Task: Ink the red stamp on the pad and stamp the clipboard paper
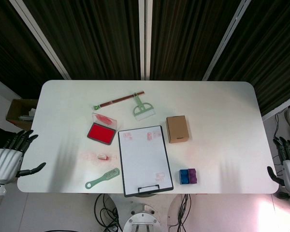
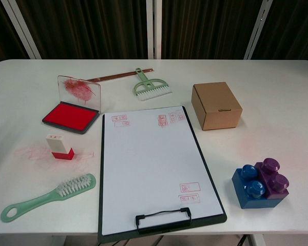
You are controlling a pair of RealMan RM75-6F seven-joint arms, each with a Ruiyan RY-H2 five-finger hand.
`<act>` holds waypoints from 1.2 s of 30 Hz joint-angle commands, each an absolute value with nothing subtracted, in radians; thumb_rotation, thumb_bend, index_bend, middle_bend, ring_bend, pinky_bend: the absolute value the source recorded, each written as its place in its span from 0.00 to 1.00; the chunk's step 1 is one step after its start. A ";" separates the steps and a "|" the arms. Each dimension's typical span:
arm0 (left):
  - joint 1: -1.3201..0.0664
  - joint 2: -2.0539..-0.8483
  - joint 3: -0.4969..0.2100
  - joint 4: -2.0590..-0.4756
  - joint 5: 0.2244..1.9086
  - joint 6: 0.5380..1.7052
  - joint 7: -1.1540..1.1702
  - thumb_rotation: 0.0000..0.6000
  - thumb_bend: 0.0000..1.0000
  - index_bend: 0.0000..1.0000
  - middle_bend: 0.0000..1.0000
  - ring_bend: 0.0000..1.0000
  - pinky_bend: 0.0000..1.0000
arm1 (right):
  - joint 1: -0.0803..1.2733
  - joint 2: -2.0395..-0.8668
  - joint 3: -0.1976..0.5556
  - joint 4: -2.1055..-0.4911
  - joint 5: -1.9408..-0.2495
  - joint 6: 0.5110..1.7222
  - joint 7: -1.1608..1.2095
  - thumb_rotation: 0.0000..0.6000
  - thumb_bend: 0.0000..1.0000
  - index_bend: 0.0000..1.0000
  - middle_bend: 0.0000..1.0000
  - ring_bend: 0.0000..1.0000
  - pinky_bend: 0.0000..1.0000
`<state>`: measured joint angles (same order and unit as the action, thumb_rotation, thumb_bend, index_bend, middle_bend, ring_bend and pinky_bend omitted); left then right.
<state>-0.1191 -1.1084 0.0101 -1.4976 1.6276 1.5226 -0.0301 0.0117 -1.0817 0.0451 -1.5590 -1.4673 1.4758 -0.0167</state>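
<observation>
Hands, the left hand (image 1: pixel 7 159) and right hand (image 1: pixel 289 164), hang empty with fingers spread off the table ends, so nothing's begun: the left must reach the red stamp (image 2: pixel 59 147) standing between ink pad (image 2: pixel 71 116) and green brush.

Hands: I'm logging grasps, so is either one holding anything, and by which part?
Nothing is held. The left hand and right hand are both open off the table's ends; the stamp stands untouched.
</observation>
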 commanded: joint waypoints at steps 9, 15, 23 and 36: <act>-0.119 -1.116 0.015 -1.493 1.640 1.526 -0.033 0.21 0.11 0.14 0.09 0.07 0.18 | 0.006 -1.084 0.043 -1.549 -1.468 1.482 -0.006 1.00 0.26 0.00 0.00 0.00 0.00; -0.136 -1.104 0.025 -1.515 1.677 1.515 -0.039 0.58 0.12 0.14 0.09 0.09 0.22 | 0.007 -1.081 0.045 -1.550 -1.471 1.485 -0.005 1.00 0.26 0.00 0.00 0.00 0.00; -0.221 -1.136 0.014 -1.581 1.729 1.416 0.098 1.00 0.15 0.21 0.21 0.41 0.67 | 0.013 -1.084 0.044 -1.553 -1.467 1.470 -0.012 1.00 0.26 0.00 0.00 0.00 0.00; -0.370 -1.344 -0.029 -1.593 1.618 1.139 0.288 1.00 0.15 0.29 0.35 0.68 0.80 | 0.003 -1.079 0.041 -1.539 -1.465 1.480 0.007 1.00 0.26 0.00 0.00 0.00 0.00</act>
<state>-0.3471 -1.3105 -0.0161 -1.6011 1.6509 1.1738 0.2664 0.0028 -1.0793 0.0411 -1.5390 -1.4649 1.4803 0.0066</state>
